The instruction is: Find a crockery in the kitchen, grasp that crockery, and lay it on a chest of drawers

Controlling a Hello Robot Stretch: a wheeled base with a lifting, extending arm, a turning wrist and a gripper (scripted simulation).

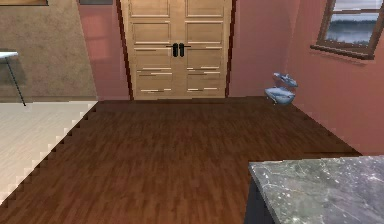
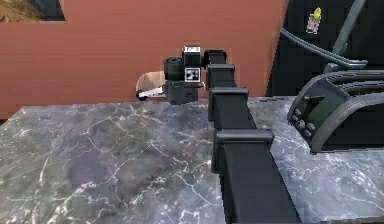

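1. Gripper (image 2: 168,90) — the dark two-fingered unit stood at the far end of the arm, near the back edge of the counter in the arm side view. How its fingers were set could not be told. Nor could it be told whether it had hold of anything, since an object lay at or behind it.
2. Tan rounded bowl-like object (image 2: 152,80) — this lay just left of the gripper's body, at the counter's far edge before the wall. Its shape suited a piece of crockery. Whether it touched the gripper could not be determined.
3. Two small white squares with black marks (image 2: 191,52) sat just above and right of the gripper's body.
4. Dark square-section arm (image 2: 240,140) rose from the bottom edge, right of the middle, across the counter.
5. Grey veined marble countertop (image 2: 90,160) lay under the arm. A corner of a like surface showed at the forward view's lower right (image 1: 320,185).
6. Black ribbed appliance (image 2: 335,105) stood on the counter at the arm side view's right, well apart from the gripper.
7. Terracotta wall (image 2: 90,60) ran behind the counter.
8. Pale wooden double door (image 1: 180,45) with dark handles faced the forward view across a dark brown plank floor (image 1: 170,150).
9. Small blue object (image 1: 282,90) stood on the floor beside the pink wall (image 1: 340,90), below a dark-framed window (image 1: 352,25).
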